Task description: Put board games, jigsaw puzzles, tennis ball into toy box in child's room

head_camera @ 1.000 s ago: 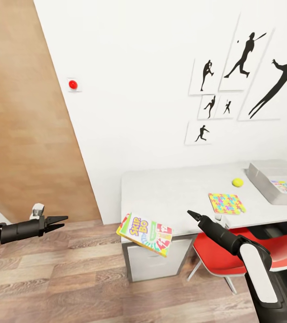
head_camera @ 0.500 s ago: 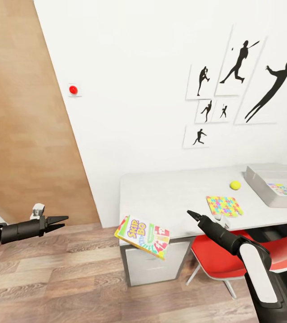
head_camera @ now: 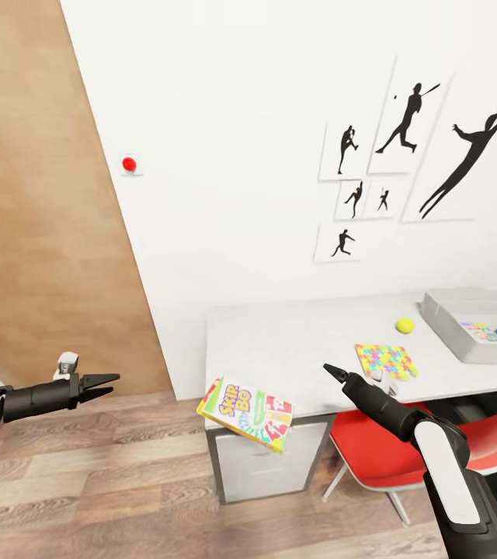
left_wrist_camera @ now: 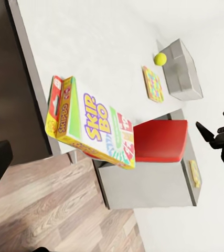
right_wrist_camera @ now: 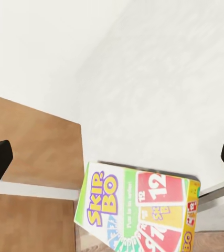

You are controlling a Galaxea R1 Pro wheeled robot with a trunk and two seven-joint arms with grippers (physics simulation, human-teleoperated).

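A colourful Skip-Bo board game [head_camera: 245, 404] hangs tilted at the front left corner of the grey table [head_camera: 295, 341]; I cannot tell what supports it. It also shows in the left wrist view [left_wrist_camera: 91, 126] and the right wrist view [right_wrist_camera: 143, 210]. My left gripper [head_camera: 109, 383] is open, well to the game's left over the floor. My right gripper [head_camera: 331, 371] is open to its right, touching nothing. A jigsaw puzzle [head_camera: 386, 362] and a yellow tennis ball [head_camera: 404, 325] lie on the table. The grey toy box [head_camera: 443, 326] stands at the table's right end with colourful items inside.
A red chair [head_camera: 404, 450] is tucked under the table in front of my right arm. A wooden door panel [head_camera: 39, 233] fills the left side. The white wall carries black silhouette pictures [head_camera: 404, 124] and a red button [head_camera: 129, 164]. Wooden floor lies below the left arm.
The whole picture has shifted a little, so the camera moved: table, ball and toy box drifted left and slightly down. Both arms keep their place in the view.
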